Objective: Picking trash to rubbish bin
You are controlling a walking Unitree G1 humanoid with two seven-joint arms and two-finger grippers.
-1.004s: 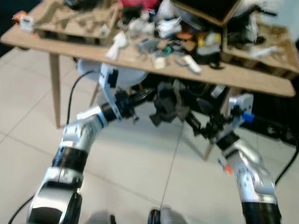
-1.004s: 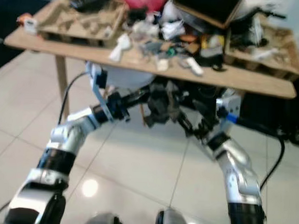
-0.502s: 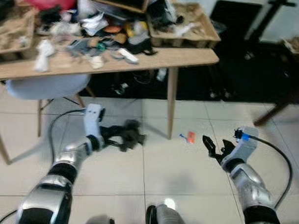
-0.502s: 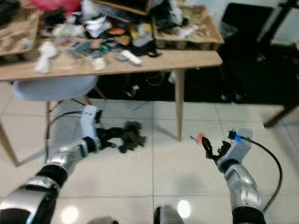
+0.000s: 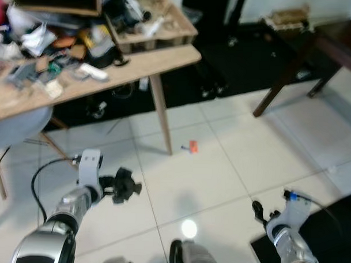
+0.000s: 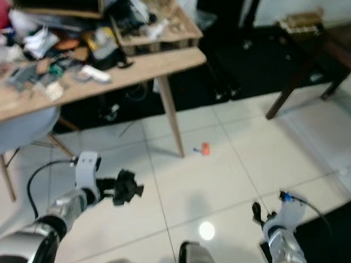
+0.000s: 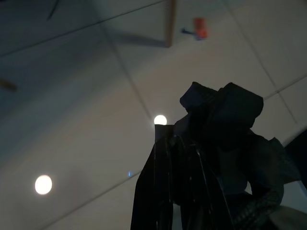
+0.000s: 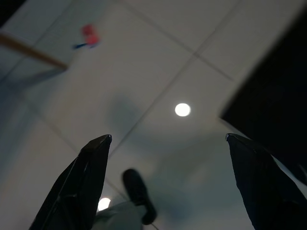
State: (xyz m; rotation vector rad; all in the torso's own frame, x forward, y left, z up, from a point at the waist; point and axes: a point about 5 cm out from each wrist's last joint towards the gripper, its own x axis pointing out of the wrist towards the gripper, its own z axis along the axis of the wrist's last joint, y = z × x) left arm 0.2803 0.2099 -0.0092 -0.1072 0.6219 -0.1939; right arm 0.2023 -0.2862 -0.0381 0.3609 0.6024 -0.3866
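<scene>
**Robot carries crumpled black trash across a tiled floor**

The left gripper (image 5: 120, 187), held low over the white tiled floor (image 5: 232, 151), has its two black fingers clamped on a crumpled wad of black, soft-looking trash (image 5: 125, 186). In the left wrist view the dark wad (image 7: 225, 124) sits right at the fingertips, above the pale tiles.

The right gripper (image 8: 168, 143) hangs low on the robot's right, near the edge of a black mat (image 5: 333, 229). Its fingers (image 8: 91, 167) are spread wide apart and hold nothing.

A small orange and blue scrap (image 5: 190, 146) lies on the floor just beside the leg of a cluttered light wooden table (image 5: 161, 53). A pale grey moulded chair (image 5: 17, 129) is tucked under the table on the robot's left.

This looks like the carrying step: one piece of trash is gripped, not yet dropped. The next move calls for finding the rubbish bin, bringing the left gripper over its opening and releasing. The orange scrap would likely come after.
</scene>
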